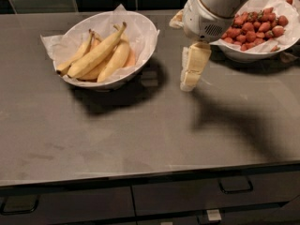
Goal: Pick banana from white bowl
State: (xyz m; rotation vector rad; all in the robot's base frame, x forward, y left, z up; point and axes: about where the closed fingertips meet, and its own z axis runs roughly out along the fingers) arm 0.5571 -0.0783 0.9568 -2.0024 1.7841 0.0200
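Observation:
The white bowl (140,27), lined with crinkled white paper, stands at the back left of the grey counter and holds several yellow bananas. The longest, fairly straight banana (96,53) lies on top, its stem pointing up and to the right. My gripper (191,74) hangs over the counter just right of the bowl, between the two bowls, fingertips pointing down and apart from the bananas. It holds nothing.
A second white bowl (243,55) full of red strawberries stands at the back right, partly behind my arm. The counter's front edge (150,170) runs above dark drawers with handles. A dark tiled wall is behind.

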